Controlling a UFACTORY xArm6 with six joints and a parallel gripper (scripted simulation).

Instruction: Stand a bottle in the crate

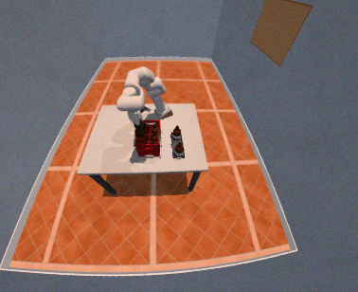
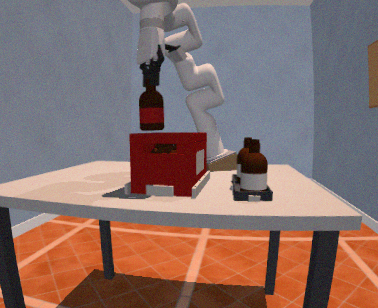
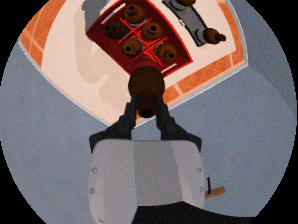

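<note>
The brown bottle (image 2: 151,109) with a red label hangs upright in the air, its base just above the top edge of the red crate (image 2: 167,163) at the crate's left end as the exterior view shows it. The gripper (image 2: 151,80) is clamped on the bottle's neck from above, with the dark fingers pressed against either side of the cap in the wrist view. The bottle touches neither the crate nor the table.

Below it, the crate stands level on the white table (image 2: 294,200). In the wrist view its cells are split by a red divider, and brown bottle tops show in several of them; the cell nearest the held bottle is partly hidden behind it, so its contents cannot be told.

To the right of the crate in the exterior view, and apart from it, lies a dark tray (image 2: 253,194) carrying two brown bottles (image 2: 254,170) with white labels, both upright and one behind the other.

The white arm (image 2: 204,95) rises from its base at the back of the table, folds over and reaches down to the gripper. The table stands on dark legs over an orange tiled floor (image 2: 204,250), with blue walls around and a brown board (image 1: 280,30) on one wall.
</note>
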